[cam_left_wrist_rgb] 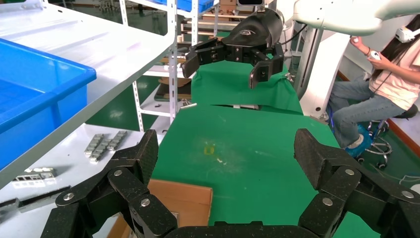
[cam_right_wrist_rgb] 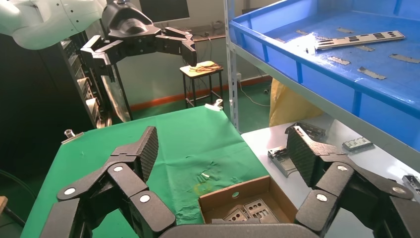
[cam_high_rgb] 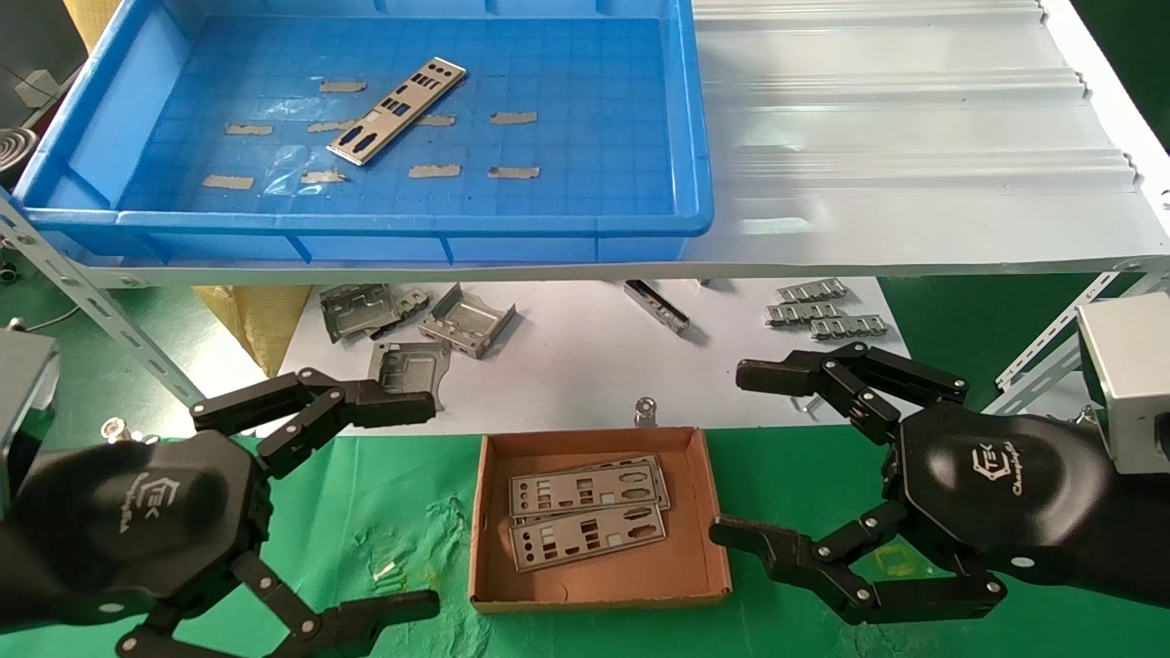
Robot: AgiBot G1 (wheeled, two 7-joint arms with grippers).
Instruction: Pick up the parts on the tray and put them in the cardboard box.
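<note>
One silver-grey part [cam_high_rgb: 398,111] lies at an angle on the floor of the blue tray [cam_high_rgb: 366,222], which stands on the white shelf at the back left. The part [cam_right_wrist_rgb: 359,39] also shows in the right wrist view, inside the tray [cam_right_wrist_rgb: 322,67]. The cardboard box [cam_high_rgb: 594,440] sits on the green cloth between my arms, with three parts [cam_high_rgb: 587,512] stacked flat inside. My left gripper [cam_high_rgb: 416,507] hovers open just left of the box, holding nothing. To the right of the box my right gripper [cam_high_rgb: 742,454] is open and holds nothing either. Box [cam_right_wrist_rgb: 236,194] and parts [cam_right_wrist_rgb: 247,210] lie to the left of it.
Under the shelf, on a white sheet, lie bent grey brackets [cam_high_rgb: 466,320] and small ribbed strips [cam_high_rgb: 823,315]. Slotted shelf posts [cam_high_rgb: 101,311] slant down at both sides. A small metal piece [cam_high_rgb: 646,408] sits just behind the box. A seated person [cam_left_wrist_rgb: 381,94] is beyond the table.
</note>
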